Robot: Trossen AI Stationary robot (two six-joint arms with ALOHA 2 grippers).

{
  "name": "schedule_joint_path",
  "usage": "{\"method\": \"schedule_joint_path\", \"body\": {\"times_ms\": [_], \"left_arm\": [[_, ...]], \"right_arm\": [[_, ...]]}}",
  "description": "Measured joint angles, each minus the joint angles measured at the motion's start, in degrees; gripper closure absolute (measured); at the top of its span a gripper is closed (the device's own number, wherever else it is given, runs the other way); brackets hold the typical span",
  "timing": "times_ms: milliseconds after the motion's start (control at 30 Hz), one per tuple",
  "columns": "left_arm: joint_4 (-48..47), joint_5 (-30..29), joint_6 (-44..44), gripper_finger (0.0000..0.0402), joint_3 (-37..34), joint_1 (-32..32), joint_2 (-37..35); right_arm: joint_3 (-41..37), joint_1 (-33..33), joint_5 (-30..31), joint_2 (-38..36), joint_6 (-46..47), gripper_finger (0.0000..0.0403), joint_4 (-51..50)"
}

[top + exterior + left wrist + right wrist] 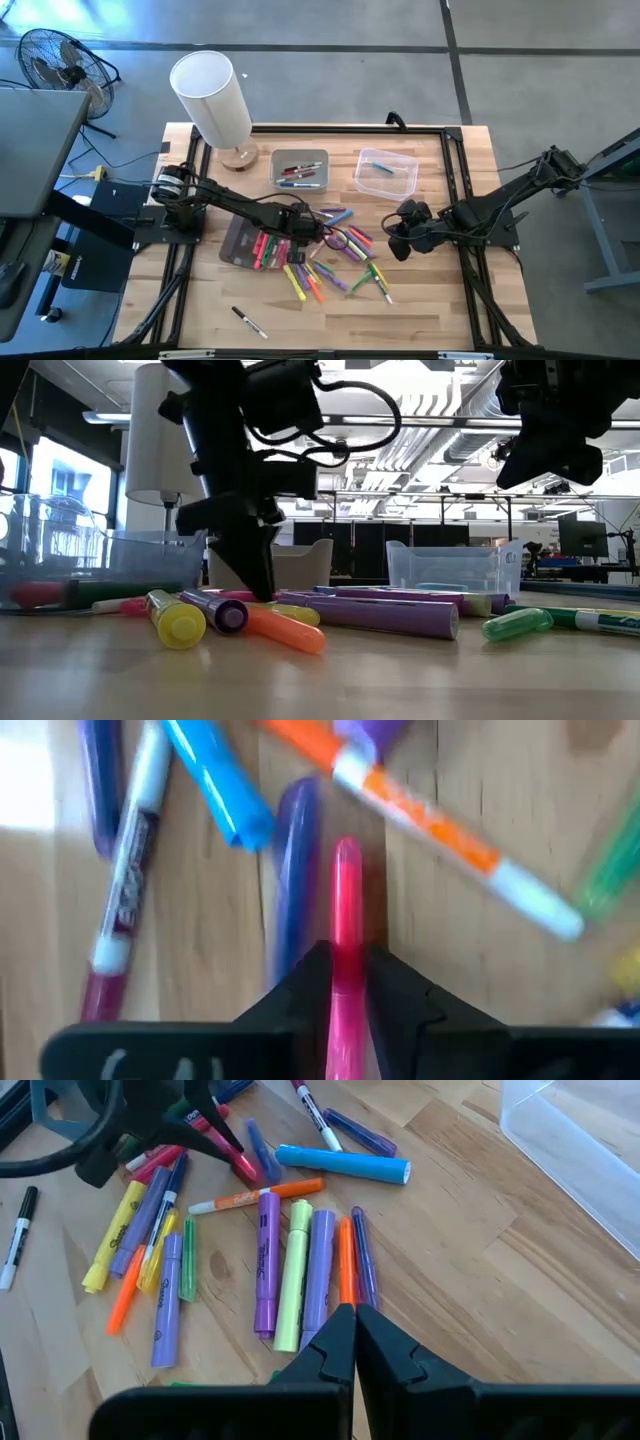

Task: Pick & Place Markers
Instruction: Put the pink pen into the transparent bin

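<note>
Pink marker (346, 935) clamped in left tool (347, 982) on table; right tool (354, 1342) together, hovering.

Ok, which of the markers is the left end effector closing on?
The slim pink marker: it alone lies between the left end effector fingers, beside a purple marker and below the light blue highlighter and orange-and-white marker.

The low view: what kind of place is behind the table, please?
Probably a large open lab or workshop: exposed ceiling pipes, a monitor on a far desk, and a floor fan near the wooden table.
</note>
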Motion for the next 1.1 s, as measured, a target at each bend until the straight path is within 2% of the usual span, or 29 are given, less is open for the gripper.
{"method": "schedule_joint_path", "body": {"times_ms": [233,433,633,800,933,1100], "left_arm": [[-5.91,-1.43,1.66,0.0375,5.94,-0.07,0.04],[-6.82,-1.19,2.08,0.04,6.73,-0.07,0.02],[-6.75,-1.17,1.7,0.0401,6.74,-0.07,-1.62],[-6.78,-0.83,0.38,0.0394,6.75,-0.11,-1.75],[-6.74,4.58,-2.32,0.0385,6.75,-0.11,-1.75],[-6.66,5.95,-4.99,0.0343,6.75,-0.15,-1.75]], "right_arm": [[0.0,0.0,-0.1,0.0,-0.01,0.0403,0.44],[0.0,0.02,-0.3,0.0,-0.02,0.0403,0.46],[0.0,0.0,-0.58,0.0,-1.23,0.0403,0.46],[0.0,0.01,-0.59,0.0,-2.34,0.0403,0.46],[0.0,0.0,-0.58,0.0,-2.57,0.0403,0.46],[0.0,0.0,-0.58,0.0,-2.6,0.0403,0.44]]}}
